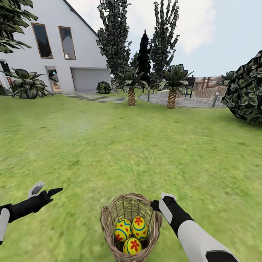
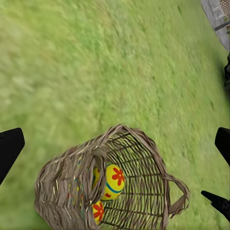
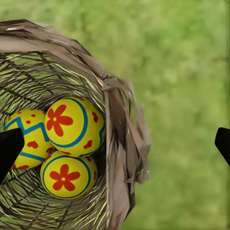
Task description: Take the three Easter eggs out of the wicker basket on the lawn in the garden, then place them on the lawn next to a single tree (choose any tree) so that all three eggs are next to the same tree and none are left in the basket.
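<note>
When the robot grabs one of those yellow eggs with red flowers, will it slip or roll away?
Probably slippery: the yellow painted eggs look smooth and glossy. Rounded all over, one would likely roll on the green lawn. They lie packed together deep in the woven wicker basket, so lifting one may nudge the others.

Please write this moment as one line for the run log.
eggs: three Easter eggs in wicker basket | left gripper: open, away | right gripper: open, over rim | lawn

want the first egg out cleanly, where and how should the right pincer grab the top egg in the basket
Grip the uppermost egg across its rounded middle, coming straight down through the open mouth of the wicker basket. The deep woven walls block any side approach, and two eggs sit against it, so fingertips likely fit best on its free sides.
</note>
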You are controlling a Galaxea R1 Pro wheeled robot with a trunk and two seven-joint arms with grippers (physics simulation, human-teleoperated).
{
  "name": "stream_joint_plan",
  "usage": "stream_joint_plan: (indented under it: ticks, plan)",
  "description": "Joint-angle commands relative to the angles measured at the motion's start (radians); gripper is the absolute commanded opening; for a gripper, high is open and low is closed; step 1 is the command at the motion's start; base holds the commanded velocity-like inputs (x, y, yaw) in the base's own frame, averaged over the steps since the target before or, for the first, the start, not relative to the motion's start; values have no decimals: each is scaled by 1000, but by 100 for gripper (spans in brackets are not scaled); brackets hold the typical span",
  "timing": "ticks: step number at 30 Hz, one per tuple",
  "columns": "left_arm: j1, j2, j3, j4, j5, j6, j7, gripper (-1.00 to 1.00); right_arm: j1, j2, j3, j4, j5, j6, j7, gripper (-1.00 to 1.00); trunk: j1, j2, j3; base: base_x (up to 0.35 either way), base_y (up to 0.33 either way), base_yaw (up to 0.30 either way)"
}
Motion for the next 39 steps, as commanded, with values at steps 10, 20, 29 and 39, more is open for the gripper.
stream_joint_plan:
  ticks: [10, 20, 29, 39]
  plan:
    - [-1, 0, 2, 0, -1, 4, -6, 100, 0, -1, -1, -2, -8, 3, -6, 100, 8, -14, -7, 9, -13, 0]
    - [-1, 1, 3, 0, -1, 4, -6, 100, 0, 0, -1, -2, -8, 3, -6, 100, 46, -84, -39, 0, 0, 0]
    - [-1, 1, 3, 0, -1, 4, -6, 100, 0, 0, -2, -2, -8, 3, -6, 100, 80, -147, -67, 0, 0, 0]
    - [-1, 1, 2, 0, -1, 4, -6, 100, 0, 0, -2, -2, -8, 3, -6, 100, 119, -217, -98, 0, 0, 0]
